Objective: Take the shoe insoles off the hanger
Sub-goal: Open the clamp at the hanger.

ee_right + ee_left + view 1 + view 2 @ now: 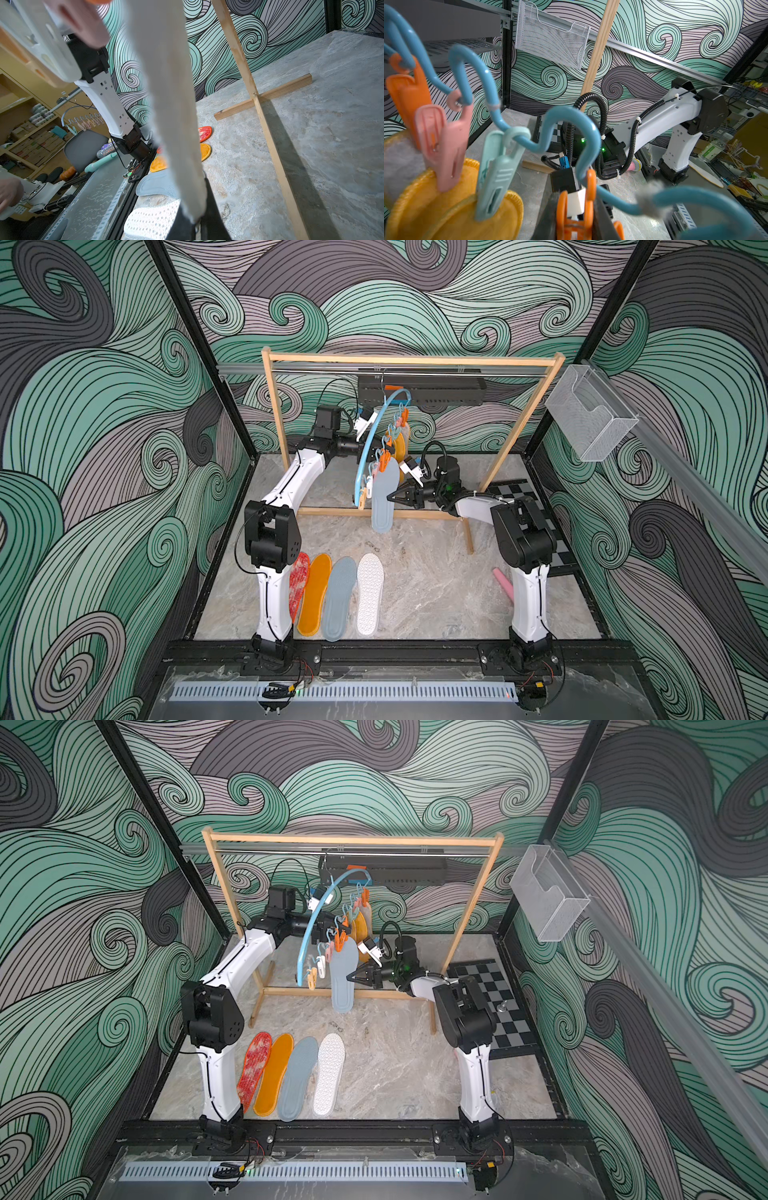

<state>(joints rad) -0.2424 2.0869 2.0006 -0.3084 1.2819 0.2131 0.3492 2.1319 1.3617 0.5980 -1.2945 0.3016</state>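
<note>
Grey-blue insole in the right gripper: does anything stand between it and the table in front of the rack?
Nothing visible does. The grey-blue insole is only pinned at its top by an orange clip of the hanger; the table there is bare.

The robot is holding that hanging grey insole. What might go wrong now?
If the right tool pulls the grey-blue insole before the left tool squeezes the orange clip fully open, the light blue hanger may swing, or its thin hook may slip off the rod. A swinging hanger might also knock the orange insoles clipped behind.
</note>
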